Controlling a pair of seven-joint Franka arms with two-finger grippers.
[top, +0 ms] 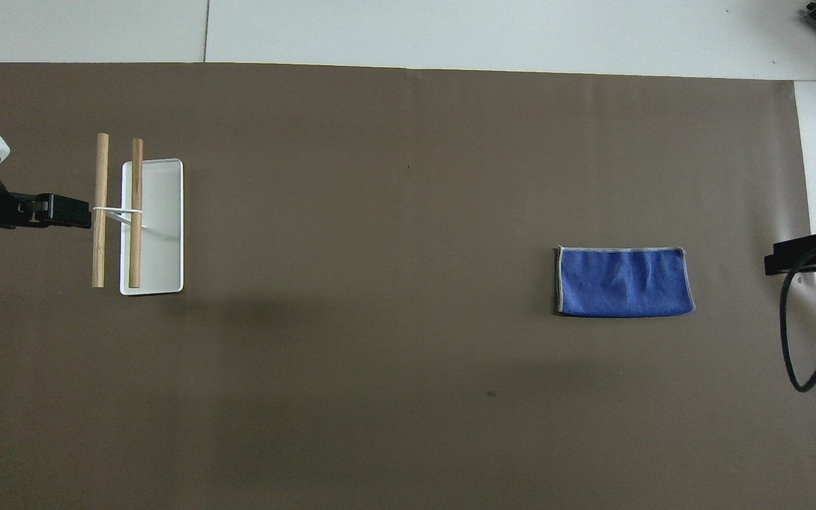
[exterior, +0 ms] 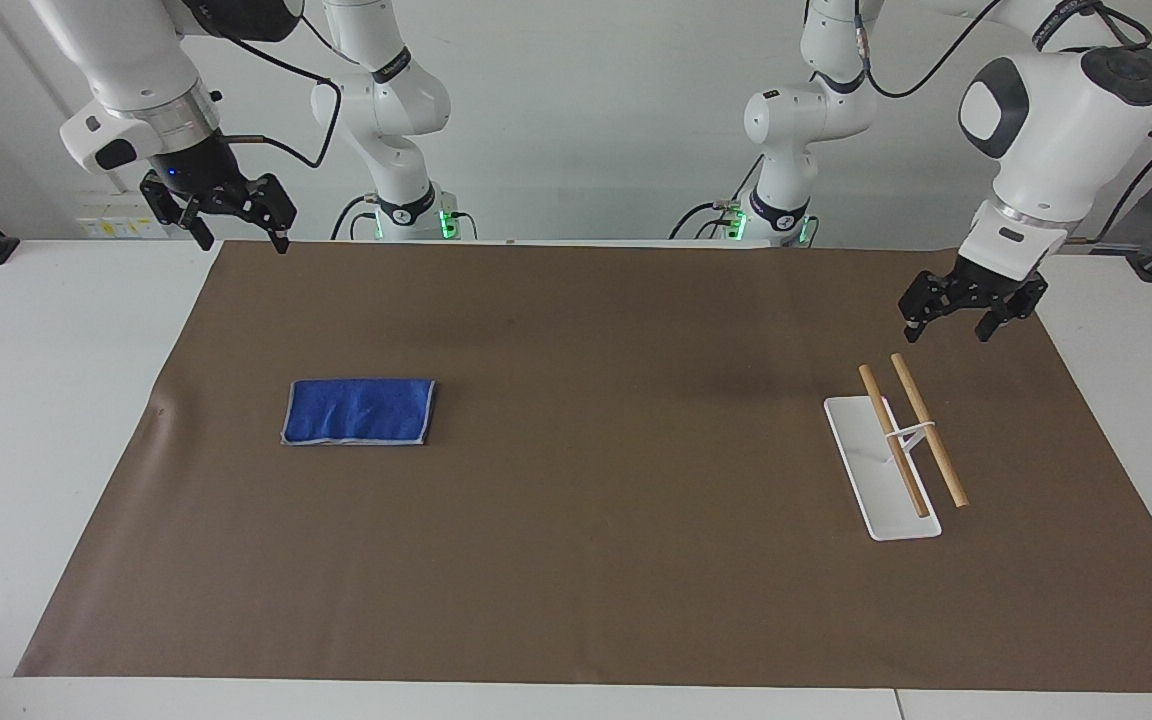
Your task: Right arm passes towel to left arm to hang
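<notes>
The right gripper [exterior: 241, 225] hangs with fingers spread wide and empty over the mat's [exterior: 576, 600] edge at the right arm's end, its black cable [top: 801, 340] looping down. The left gripper [exterior: 956, 320] hangs likewise wide and empty, at about twelve o'clock from the towel rack [exterior: 896, 470] in the facing view. The blue towel [exterior: 359, 411] lies flat on the mat toward the right arm's end, well apart from the rack and its two wooden bars [exterior: 926, 430].
</notes>
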